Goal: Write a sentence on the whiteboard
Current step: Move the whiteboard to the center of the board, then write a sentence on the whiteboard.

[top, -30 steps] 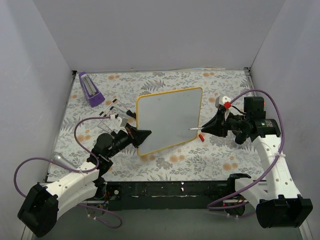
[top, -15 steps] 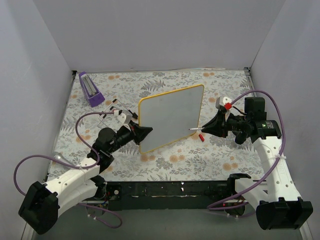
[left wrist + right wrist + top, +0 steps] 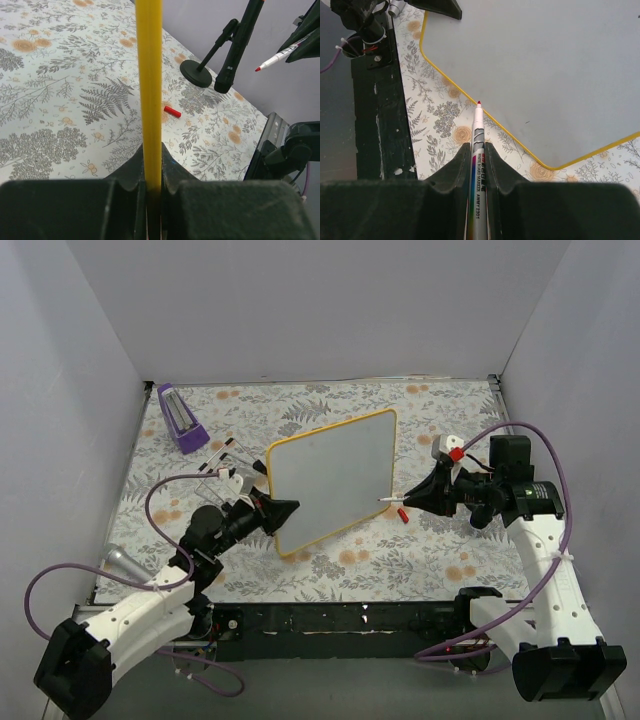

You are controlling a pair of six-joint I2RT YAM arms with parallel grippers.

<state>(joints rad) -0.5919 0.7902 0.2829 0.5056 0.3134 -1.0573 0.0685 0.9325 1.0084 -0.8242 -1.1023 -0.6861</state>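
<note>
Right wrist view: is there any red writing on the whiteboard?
No, the whiteboard shows a bare face, and the marker tip sits at its yellow frame.

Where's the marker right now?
The marker is right of centre in the top view, clamped in the right gripper, its red tip pointing at the right edge of the whiteboard held by the left gripper.

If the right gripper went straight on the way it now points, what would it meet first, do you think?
Probably the whiteboard: the marker in the right gripper aims at its yellow-framed edge, though depth is unclear.
</note>
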